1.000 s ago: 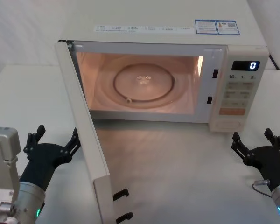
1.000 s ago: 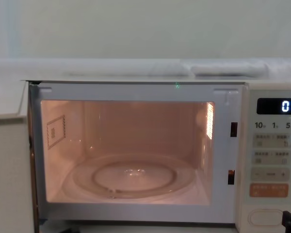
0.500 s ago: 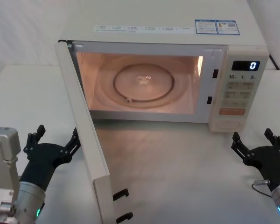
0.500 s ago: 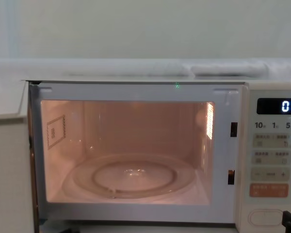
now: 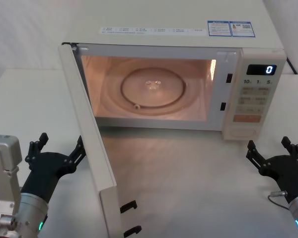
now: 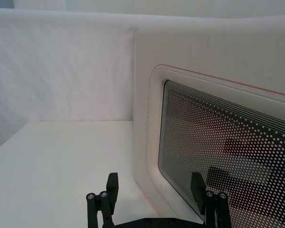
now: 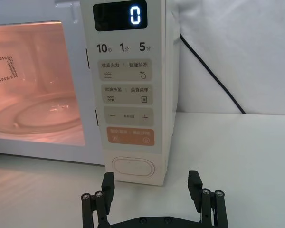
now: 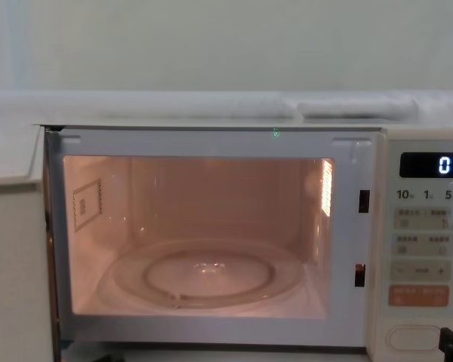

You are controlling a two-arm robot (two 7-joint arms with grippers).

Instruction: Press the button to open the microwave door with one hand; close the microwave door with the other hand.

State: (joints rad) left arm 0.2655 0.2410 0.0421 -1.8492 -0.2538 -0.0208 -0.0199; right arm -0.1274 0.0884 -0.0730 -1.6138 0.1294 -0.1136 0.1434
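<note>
The door [image 5: 89, 134] stands swung wide open on its left hinge, running from the upper left of the head view down to the lower middle, with its latch hooks at the bottom edge. Behind it the lit cavity shows the glass turntable [image 5: 154, 89] at the frame's centre. The button [image 5: 243, 133] sits at the foot of the control panel, right of centre, below the orange key [image 5: 247, 118]; the display [image 5: 261, 70] reads 0. The left gripper [image 5: 57, 148] hangs at lower left, fingers spread and empty, just beside the door's outer face; in the left wrist view one finger [image 6: 198, 186] lies over the dotted window [image 6: 228, 142], though contact cannot be told. The right gripper [image 5: 273, 148] waits at lower right, also spread and empty, near the button [image 7: 133, 167] but apart from it on the table [image 5: 198, 178].
</note>
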